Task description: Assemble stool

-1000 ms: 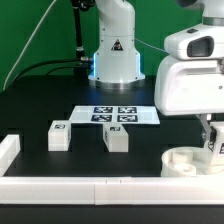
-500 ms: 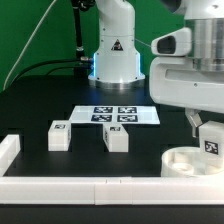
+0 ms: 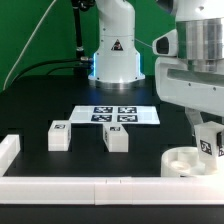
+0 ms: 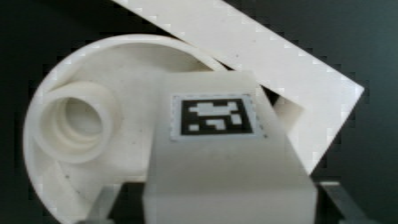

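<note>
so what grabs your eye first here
The pincer holding a tagged white leg over the round seat, at the exterior view's right. Then a second leg and a third leg stand apart on the black table, near the marker board.

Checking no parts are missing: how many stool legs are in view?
3: one leg and another leg sit apart on the table by the marker board; the third leg is in the gripper over the seat.
</note>
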{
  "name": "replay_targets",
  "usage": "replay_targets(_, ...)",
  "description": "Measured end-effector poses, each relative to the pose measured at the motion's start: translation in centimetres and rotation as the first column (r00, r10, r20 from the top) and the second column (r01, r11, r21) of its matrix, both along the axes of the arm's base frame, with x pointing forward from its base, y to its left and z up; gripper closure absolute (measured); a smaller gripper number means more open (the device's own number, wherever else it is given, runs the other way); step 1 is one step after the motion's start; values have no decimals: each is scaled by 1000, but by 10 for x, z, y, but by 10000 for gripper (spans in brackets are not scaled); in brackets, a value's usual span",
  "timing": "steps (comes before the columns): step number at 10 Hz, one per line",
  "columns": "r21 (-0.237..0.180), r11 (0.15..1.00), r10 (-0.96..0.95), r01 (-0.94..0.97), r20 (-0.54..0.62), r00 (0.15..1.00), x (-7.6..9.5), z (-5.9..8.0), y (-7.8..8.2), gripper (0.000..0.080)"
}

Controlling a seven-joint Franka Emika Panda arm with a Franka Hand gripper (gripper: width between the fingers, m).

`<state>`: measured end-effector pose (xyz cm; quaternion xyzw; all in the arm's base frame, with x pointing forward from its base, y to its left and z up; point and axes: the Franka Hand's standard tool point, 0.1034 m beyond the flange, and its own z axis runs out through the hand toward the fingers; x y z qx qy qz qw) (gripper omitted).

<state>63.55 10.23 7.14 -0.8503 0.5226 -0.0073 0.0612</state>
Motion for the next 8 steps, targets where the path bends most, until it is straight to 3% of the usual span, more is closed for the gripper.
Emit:
replay_targets(3,45,880,-471,473,-48,881,-5,-1,2,463)
replay_targets(4,77,713,-693,697,-82,717,-7,-1,5,463)
replay_targets(5,119,606,-782,786,-87,617,-5,0,6,463)
replay_targets(8,140,557,-815,818,-96,571,-6,0,7,463)
